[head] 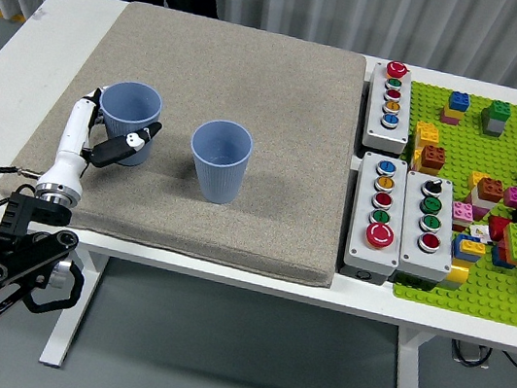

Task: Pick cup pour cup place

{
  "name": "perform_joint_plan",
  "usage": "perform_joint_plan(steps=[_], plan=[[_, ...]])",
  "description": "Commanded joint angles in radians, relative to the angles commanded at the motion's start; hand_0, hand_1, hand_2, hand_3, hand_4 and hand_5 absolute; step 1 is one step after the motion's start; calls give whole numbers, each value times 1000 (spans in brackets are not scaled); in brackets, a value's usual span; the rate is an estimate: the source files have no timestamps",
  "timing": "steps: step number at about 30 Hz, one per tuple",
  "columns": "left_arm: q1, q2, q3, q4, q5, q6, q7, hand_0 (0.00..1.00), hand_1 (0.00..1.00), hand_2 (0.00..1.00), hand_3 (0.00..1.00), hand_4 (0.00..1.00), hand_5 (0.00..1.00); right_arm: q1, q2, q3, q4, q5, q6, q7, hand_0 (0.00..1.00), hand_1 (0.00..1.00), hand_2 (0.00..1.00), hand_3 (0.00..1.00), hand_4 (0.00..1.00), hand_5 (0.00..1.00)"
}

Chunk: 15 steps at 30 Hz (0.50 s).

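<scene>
Fingers point(134, 140) of the left hand point(110, 136) wrap an upright blue ribbed plastic cup point(130, 121), just left of the second blue cup point(220, 159).

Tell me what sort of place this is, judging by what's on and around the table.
Probably a robotics lab or test bench. A grey mat covers a white standing desk, push-button control boxes sit beside a green brick baseplate, and the left hand grips a blue cup.

Bright even light, soft shadows, sharp
</scene>
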Motion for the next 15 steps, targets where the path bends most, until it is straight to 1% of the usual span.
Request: perform_joint_plan(steps=[6,7,15], plan=[[12,0,-13,-1,5,0,-10,592,612,723,639,669,226,-3,0,1,0,-1,1,-1,703,632,556,565,2,24],[13,0,-17,-3,8,0,-11,631,649,755,699,723,273,-3,0,1,0,-1,1,-1,703,631,557,565,2,24],[20,-1,-27,-4,30,0,2,634,652,763,706,734,281,-2,-1,-1,0,0,1,-1,703,631,556,566,2,22]])
